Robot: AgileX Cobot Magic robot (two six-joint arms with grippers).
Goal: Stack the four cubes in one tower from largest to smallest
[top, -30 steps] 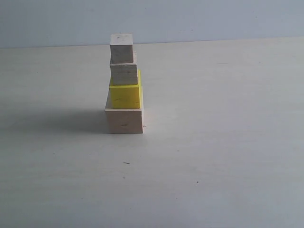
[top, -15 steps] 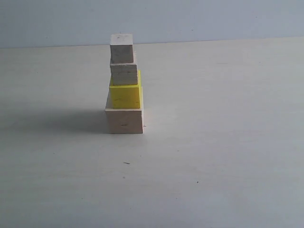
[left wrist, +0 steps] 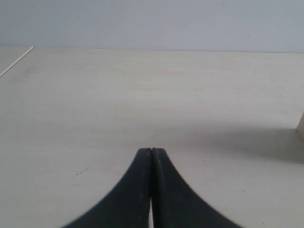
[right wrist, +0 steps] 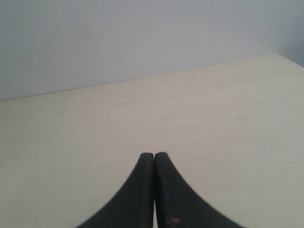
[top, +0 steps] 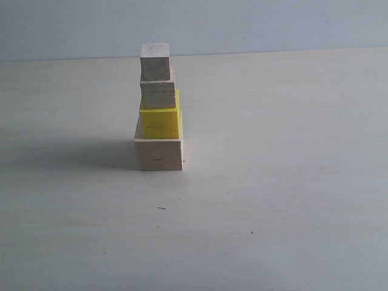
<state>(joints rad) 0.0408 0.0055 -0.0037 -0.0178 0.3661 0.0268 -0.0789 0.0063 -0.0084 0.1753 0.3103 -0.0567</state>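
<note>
**Tower (top: 159, 109) standing, nothing held**

The left gripper (left wrist: 151, 151) has its dark jaws pressed together with nothing between them. The right gripper (right wrist: 154, 155) is likewise closed and empty. Neither shows in the exterior view, so both sit well apart from the tower. The left wrist view catches only a pale sliver at its edge, probably the tower's base, with its shadow.

The tower rests on the table (top: 291, 182). It runs from the large wood cube (top: 159, 154) at the base to the yellow cube (top: 160, 123), the medium wood cube (top: 158, 94) and the small wood cube (top: 155, 62) on top. By the look of it, the task is finished.

The upper cubes are nearly centred. Still, a careless sweep of an arm or a knock to the table could slide the top cube off.

The tower's long axis is vertical. It narrows upward with no visible lean.
</note>
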